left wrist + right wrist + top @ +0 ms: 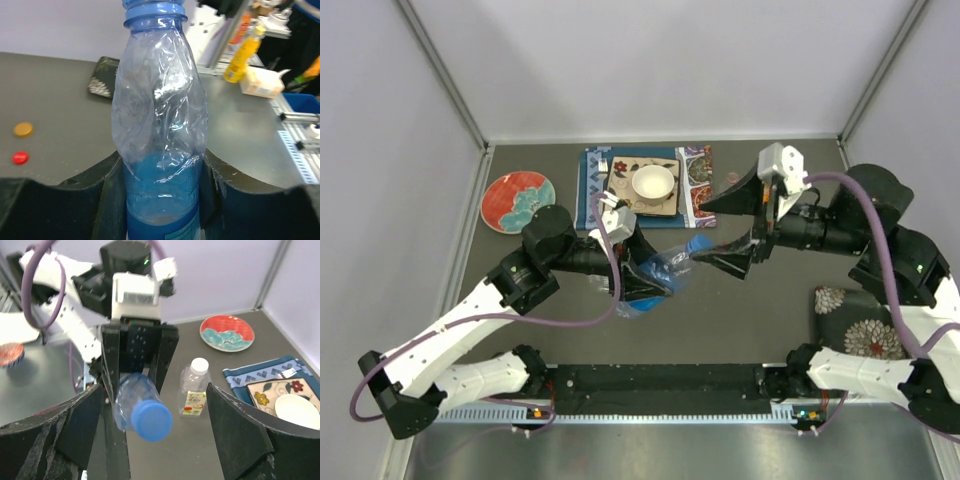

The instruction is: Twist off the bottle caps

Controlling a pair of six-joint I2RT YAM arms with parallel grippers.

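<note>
My left gripper (pixel 642 282) is shut on the lower body of a crumpled blue-tinted bottle (pixel 665 270) and holds it tilted above the table. The left wrist view shows the bottle (pixel 160 115) pinched between the fingers. Its blue cap (pixel 151 421) is on the neck and faces my right gripper (pixel 157 440). That gripper is open, with its jaws wide on either side of the cap and not touching it. A clear bottle (pixel 194 387) with a white cap (pixel 200 365) stands on the table behind. An orange cap (pixel 23 129) and a red cap (pixel 20 158) lie loose on the table.
A red patterned plate (pixel 518 200) lies at the back left. A blue placemat (pixel 592 190) at the back centre carries a tray with a white bowl (pixel 653 183). A floral pad (pixel 855 320) lies at the right near my right arm.
</note>
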